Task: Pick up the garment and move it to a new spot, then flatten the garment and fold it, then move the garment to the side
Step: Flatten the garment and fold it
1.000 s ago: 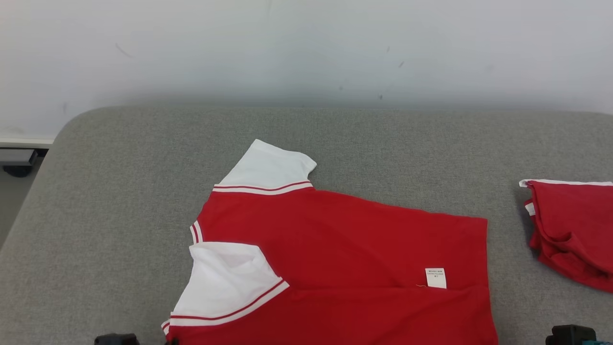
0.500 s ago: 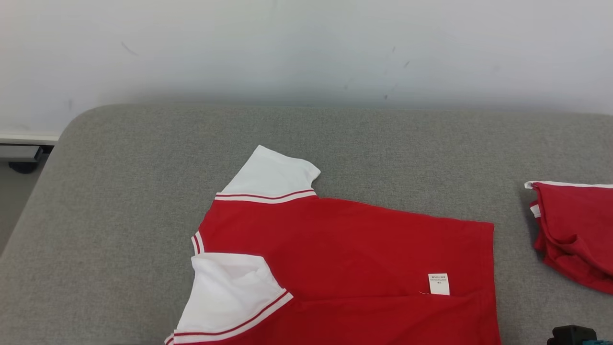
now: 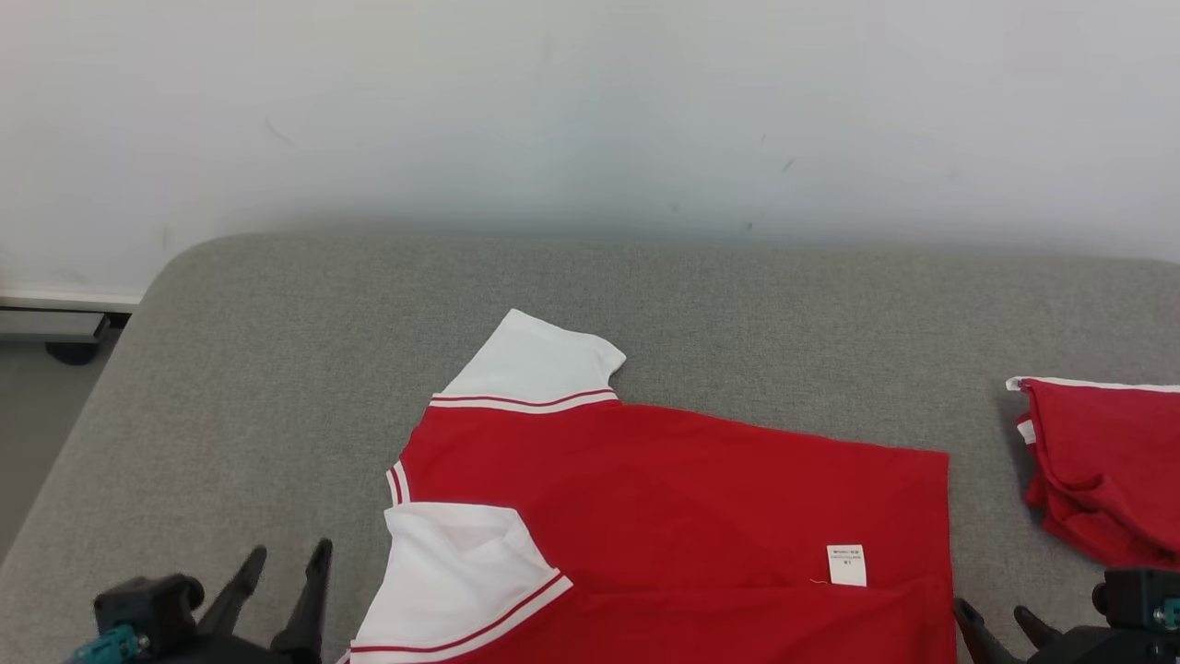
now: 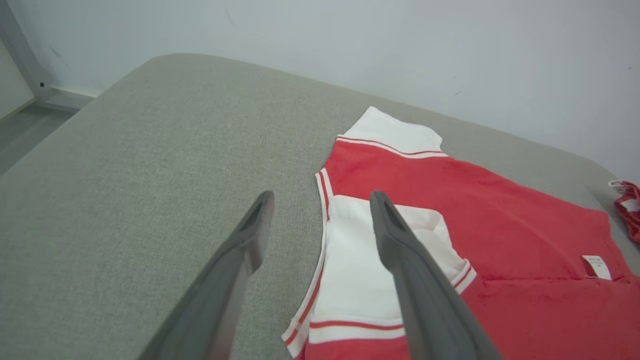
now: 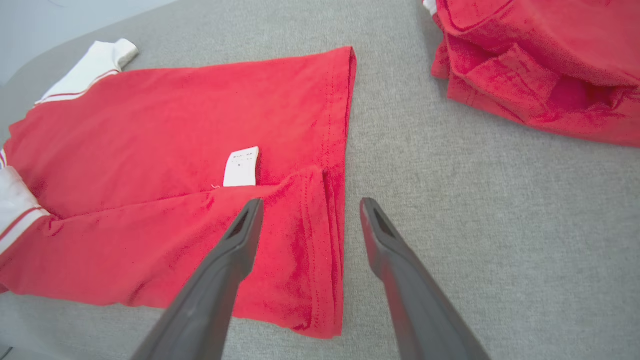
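Red shirt point(image 3: 664, 498) lay freed, one fold made: left gripper point(image 3: 289, 549) by its sleeve point(image 3: 461, 563) and right gripper point(image 3: 991, 609) by its hem point(image 3: 936, 516) had just opened, empty.

**Plain test room, lab type**

Grey fabric-covered worktop point(image 3: 277, 369), rounded corner, set against a scuffed white wall point(image 3: 590, 111). Grey floor point(image 3: 23, 415) and metal rail point(image 3: 51, 325) at the wall's foot. One red garment point(image 3: 682, 498) laid out, a second garment point(image 3: 1106, 461) folded, close by.
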Motion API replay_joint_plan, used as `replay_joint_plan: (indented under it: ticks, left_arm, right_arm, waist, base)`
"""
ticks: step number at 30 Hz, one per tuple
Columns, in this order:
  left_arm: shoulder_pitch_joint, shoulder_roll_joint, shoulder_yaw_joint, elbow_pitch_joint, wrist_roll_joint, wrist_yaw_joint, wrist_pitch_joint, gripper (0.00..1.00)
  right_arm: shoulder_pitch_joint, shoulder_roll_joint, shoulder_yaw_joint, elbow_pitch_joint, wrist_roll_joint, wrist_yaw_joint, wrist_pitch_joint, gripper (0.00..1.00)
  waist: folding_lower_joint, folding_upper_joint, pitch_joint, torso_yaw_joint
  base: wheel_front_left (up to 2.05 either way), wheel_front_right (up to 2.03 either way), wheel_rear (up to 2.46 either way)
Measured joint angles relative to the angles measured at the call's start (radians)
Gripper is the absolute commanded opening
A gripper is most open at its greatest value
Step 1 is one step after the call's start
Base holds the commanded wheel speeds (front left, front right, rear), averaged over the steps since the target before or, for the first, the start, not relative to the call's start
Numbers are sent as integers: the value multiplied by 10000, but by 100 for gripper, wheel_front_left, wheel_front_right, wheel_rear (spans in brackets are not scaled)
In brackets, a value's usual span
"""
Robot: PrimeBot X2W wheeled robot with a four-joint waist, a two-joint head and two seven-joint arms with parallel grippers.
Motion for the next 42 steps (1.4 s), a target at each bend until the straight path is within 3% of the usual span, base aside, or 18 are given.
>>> replay_joint_plan:
  ticks: [6, 13, 23, 42]
  left_arm:
    - [-921, -826, 474, -226, -56, 0, -1112, 100]
    - [-1216, -1208, 303, 15, -132, 0, -1699, 100]
    - [-1208, -988, -176, 880, 362, 0, -1590, 100]
    - [-1155, -813, -316, 1335, 443, 8, -1034, 100]
  right_arm:
    - [-844, 305, -79, 0, -163, 0, -976, 100]
    - [-1488, 934, 391, 426, -174, 192, -1708, 100]
    - [-2080, 1127, 715, 1158, -382, 531, -2911, 100]
    - [-1887, 1024, 295, 1553, -878, 472, -4297, 100]
  waist:
    - [0, 0, -449, -20]
    - [-1, 0, -792, -193]
    - [0, 0, -910, -716]
    - [0, 0, -879, -770]
  base:
    - [0, 0, 0]
    - [0, 0, 0]
    - [0, 0, 0]
    - [0, 0, 0]
